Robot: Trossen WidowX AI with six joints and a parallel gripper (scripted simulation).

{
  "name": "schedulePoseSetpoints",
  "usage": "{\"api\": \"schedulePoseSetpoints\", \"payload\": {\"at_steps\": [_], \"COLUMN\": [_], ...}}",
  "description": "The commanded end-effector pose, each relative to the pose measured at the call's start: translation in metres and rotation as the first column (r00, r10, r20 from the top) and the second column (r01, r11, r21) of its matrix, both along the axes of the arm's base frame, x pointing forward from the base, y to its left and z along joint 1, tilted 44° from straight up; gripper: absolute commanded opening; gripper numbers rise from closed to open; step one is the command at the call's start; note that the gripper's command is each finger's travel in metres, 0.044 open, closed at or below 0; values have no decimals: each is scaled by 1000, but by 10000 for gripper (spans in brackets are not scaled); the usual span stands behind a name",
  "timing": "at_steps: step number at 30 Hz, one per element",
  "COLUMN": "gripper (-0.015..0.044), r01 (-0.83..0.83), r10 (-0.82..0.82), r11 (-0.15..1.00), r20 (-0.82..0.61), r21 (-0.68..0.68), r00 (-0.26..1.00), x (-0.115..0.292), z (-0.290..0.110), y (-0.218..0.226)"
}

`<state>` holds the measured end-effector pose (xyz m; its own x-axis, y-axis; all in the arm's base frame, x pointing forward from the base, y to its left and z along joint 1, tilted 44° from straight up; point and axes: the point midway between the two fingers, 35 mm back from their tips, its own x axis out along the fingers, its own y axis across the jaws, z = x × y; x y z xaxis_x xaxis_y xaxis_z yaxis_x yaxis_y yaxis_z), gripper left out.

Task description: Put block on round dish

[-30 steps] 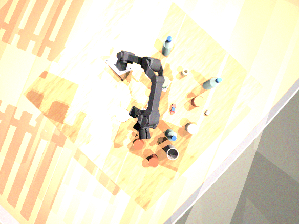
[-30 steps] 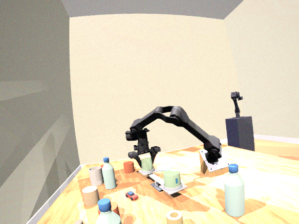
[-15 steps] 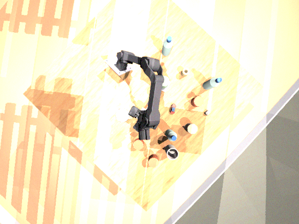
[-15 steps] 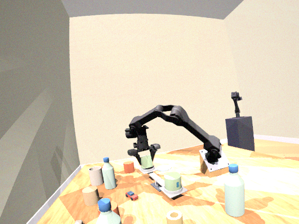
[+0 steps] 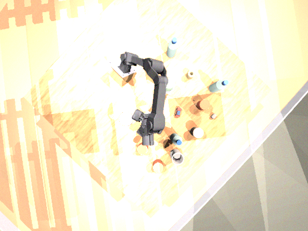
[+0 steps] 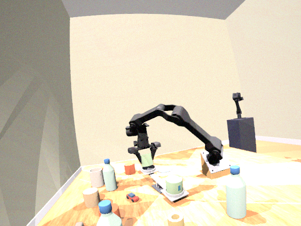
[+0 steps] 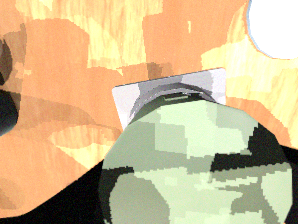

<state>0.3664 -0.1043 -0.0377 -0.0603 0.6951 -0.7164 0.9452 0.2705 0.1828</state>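
My gripper (image 6: 147, 164) is shut on a pale green cup (image 6: 147, 158) (image 7: 200, 165) at the far end of the balance (image 6: 157, 179) (image 7: 121, 100). The cup leans slightly and looks just above its ring-shaped seat, though the fingertips hide its lower rim. The balance is tilted, with this end higher. The other green cup (image 6: 173, 186) (image 5: 169, 88) stands in its ring on the lower, near end. The round white dish (image 6: 165, 170) (image 7: 277, 25) lies beyond the balance, with no cup above it. The block is not visible; a dark gap shows beside the held cup in the wrist view.
A bottle (image 5: 176, 138) (image 6: 110, 178) and a grey mug (image 5: 177, 157) (image 6: 97, 178) stand near the gripper side. Orange cups (image 5: 142, 149) (image 5: 158, 166) stand close to the gripper. A toy car (image 5: 178, 112) (image 6: 132, 197) lies beside the balance. Other bottles (image 5: 171, 50) (image 5: 215, 87) stand farther off.
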Motion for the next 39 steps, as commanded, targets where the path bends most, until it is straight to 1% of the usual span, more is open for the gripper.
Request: {"api": "schedulePoseSetpoints", "payload": {"at_steps": [1,39], "gripper": [0,0], "r01": [9,8], "r10": [-9,-8], "r11": [1000,1000], "r20": [28,26], "r21": [-19,-18], "r00": [1000,1000], "x": [4,-1], "z": [5,42], "y": [-13,-45]}}
